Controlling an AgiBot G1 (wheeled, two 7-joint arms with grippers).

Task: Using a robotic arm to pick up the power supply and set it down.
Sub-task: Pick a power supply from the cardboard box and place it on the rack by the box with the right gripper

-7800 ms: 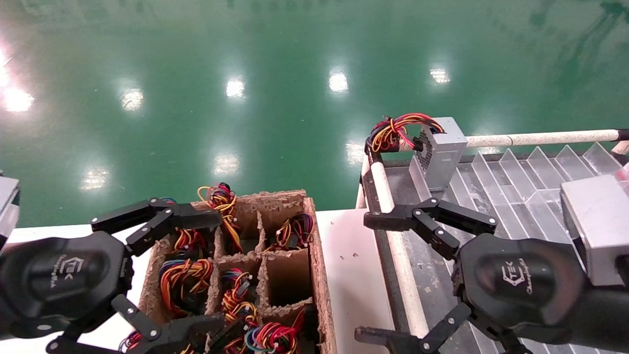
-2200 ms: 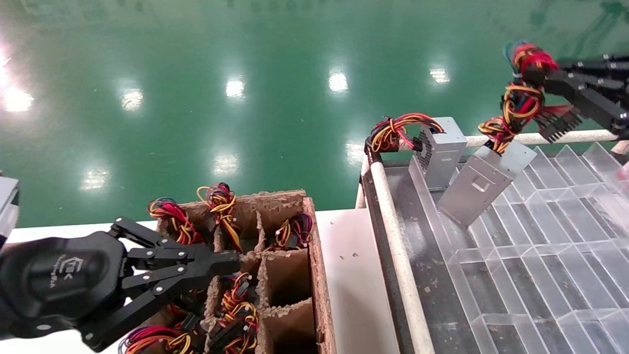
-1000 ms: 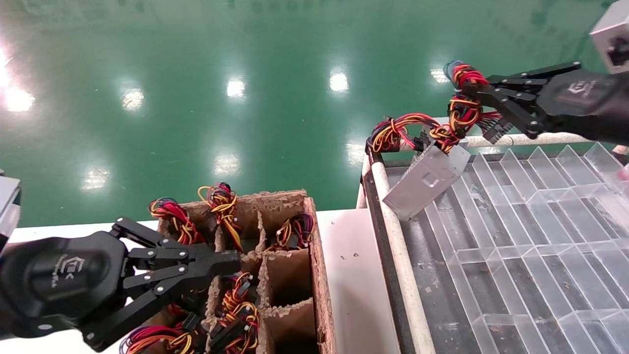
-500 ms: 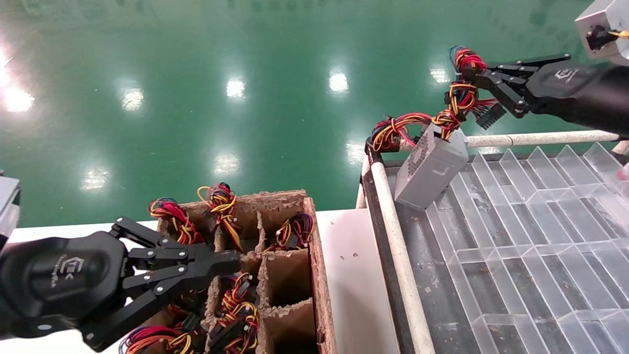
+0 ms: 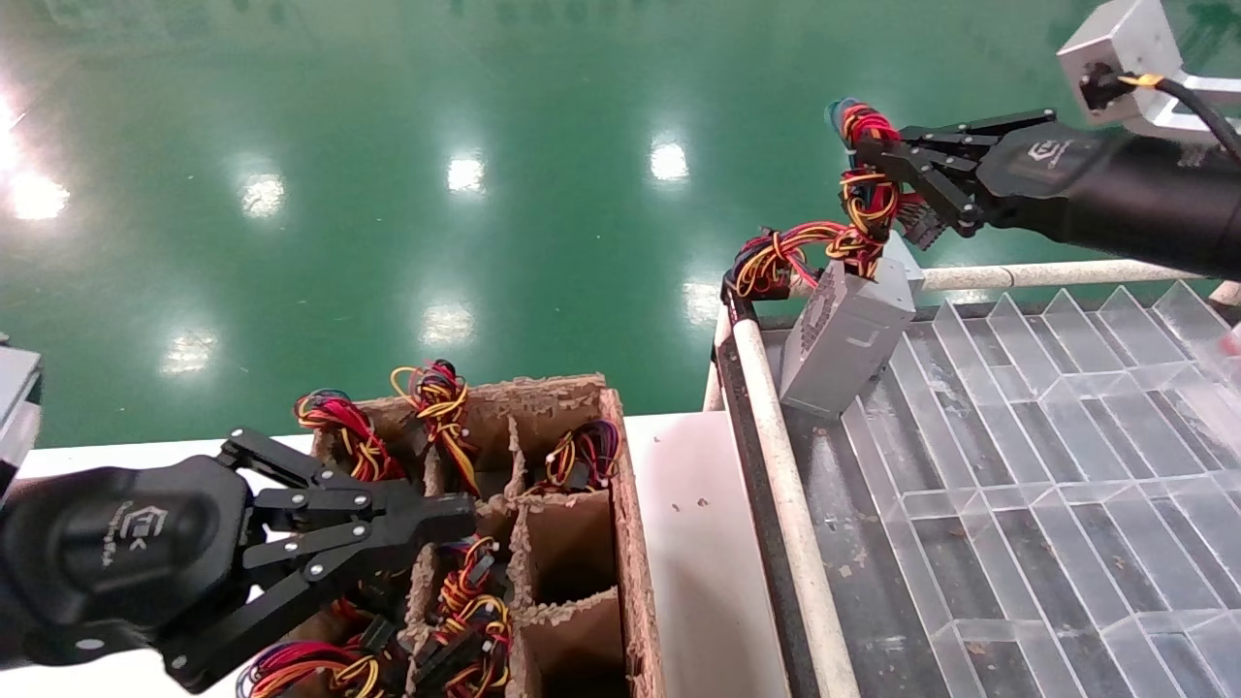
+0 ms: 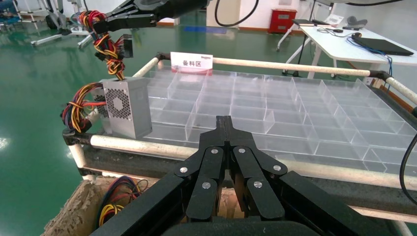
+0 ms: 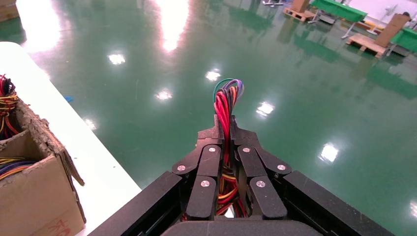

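Note:
My right gripper [image 5: 861, 153] is shut on the tall bundle of red, yellow and orange wires [image 5: 866, 199] of the power supply [image 5: 845, 339]. This silver-grey box stands slightly tilted at the far left corner of the clear-partitioned tray [image 5: 1018, 436]. In the left wrist view the power supply [image 6: 129, 105] shows its vent face, and its lower edge seems to rest on the tray. The right wrist view shows my right gripper [image 7: 224, 123] clamping the wires [image 7: 225, 96]. My left gripper [image 5: 456, 514] is shut on nothing above the cardboard box [image 5: 620, 504].
A like grey box is mostly hidden behind the power supply, its looped wires [image 5: 771, 262] spilling over the tray corner. White tube rails [image 5: 787, 504] frame the tray. The cardboard box holds several wire bundles [image 5: 436, 388] in its cells. A red-and-white sign [image 6: 192, 63] stands at the tray's far rim.
The right gripper has carried the power supply from the cardboard box to the tray. The box swung from hanging tilted to a slighter tilt at the tray's far left corner. The left arm stayed still.

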